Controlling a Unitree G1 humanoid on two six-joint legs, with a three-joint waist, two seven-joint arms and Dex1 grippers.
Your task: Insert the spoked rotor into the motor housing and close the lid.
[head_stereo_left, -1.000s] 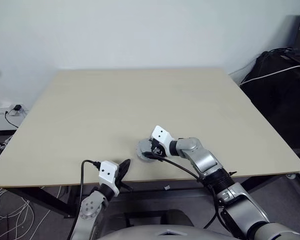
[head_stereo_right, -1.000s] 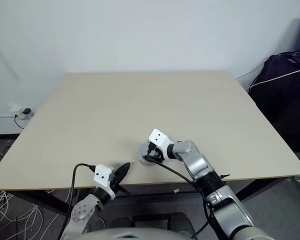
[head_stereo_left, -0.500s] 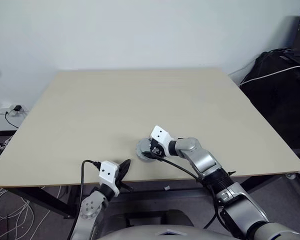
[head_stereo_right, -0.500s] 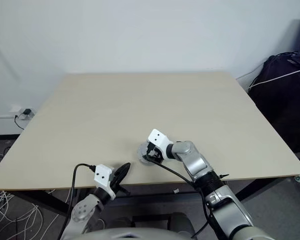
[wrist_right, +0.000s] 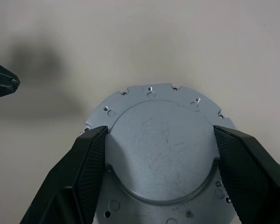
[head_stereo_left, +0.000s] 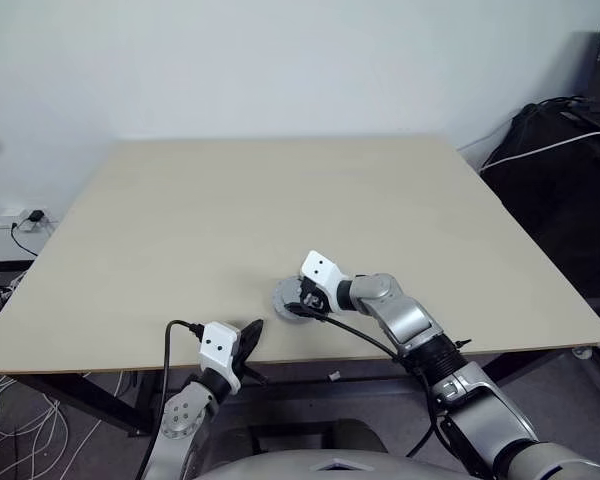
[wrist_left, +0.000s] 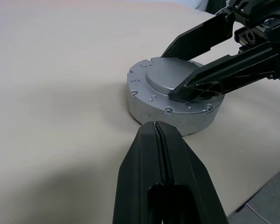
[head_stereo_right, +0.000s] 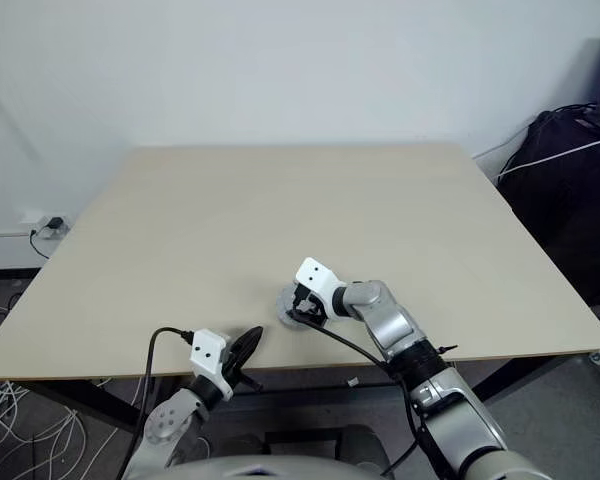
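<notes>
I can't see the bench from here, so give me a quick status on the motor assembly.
Left gripper shut, hovering beside the housing. Right gripper spread across the lid's raised centre. Lid seated on the motor housing on the table. Nothing in the way.

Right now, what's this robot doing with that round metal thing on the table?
The right gripper has its two black fingers either side of the raised centre of the dull grey round metal lid, which sits on the beige wooden table. The left gripper is shut, just beside the lid.
</notes>
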